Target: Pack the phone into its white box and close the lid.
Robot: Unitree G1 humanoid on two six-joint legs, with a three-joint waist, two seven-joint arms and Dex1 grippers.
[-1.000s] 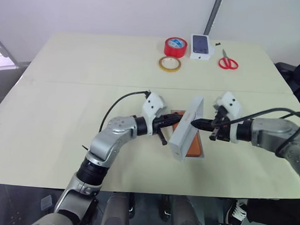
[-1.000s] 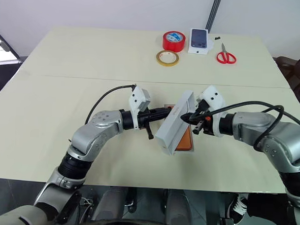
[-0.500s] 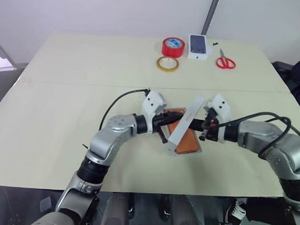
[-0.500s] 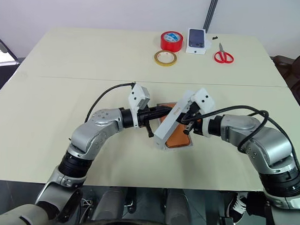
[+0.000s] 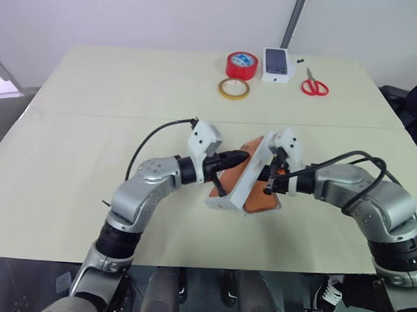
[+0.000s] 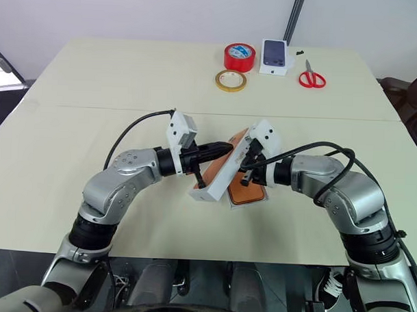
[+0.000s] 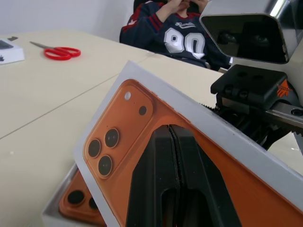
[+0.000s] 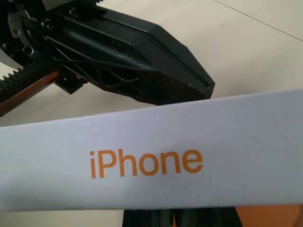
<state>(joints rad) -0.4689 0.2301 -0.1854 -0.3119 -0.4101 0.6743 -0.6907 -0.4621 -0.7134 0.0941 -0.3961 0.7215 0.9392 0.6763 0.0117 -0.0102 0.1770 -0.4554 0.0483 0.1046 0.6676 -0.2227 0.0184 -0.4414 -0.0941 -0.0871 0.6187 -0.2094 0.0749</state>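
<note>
While the lid (image 6: 221, 171) leaned tilted over the white box (image 6: 247, 198) near the table's (image 5: 79, 124) front middle, its outer face showed a printed orange phone with three dark lenses, and its white side wall read "iPhone" in orange. Under it, the phone (image 7: 75, 204) lay orange in the box, lenses at one corner. Left gripper (image 6: 226, 149), fingers (image 7: 156, 189) pressed together and holding nothing, had its tips against the lid's printed face. Right gripper (image 5: 268, 187), jaws shut, sat just behind the lid's far side; whether it pinched the edge I could not tell.
</note>
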